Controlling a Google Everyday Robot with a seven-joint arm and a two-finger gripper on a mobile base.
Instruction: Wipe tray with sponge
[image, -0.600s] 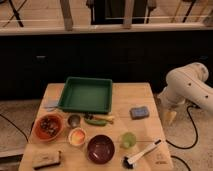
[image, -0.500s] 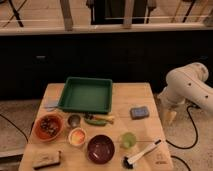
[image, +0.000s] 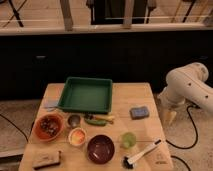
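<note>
Hard to read the tool (image: 169, 117): hangs off the right edge of the desk (image: 126, 98), pointed down, apart from everything; cannot tell its spread. Green tray (image: 86, 94) toward the desk's back, blue-grey sponge (image: 139, 112) just right of it, untouched. Arm (image: 187, 82) cut off at right.

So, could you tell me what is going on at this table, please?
A one-armed robot is set to wipe the green tray with the blue sponge. The sponge lies untouched on the table beside the tray. The gripper hangs just beyond the table edge nearest the sponge.
</note>
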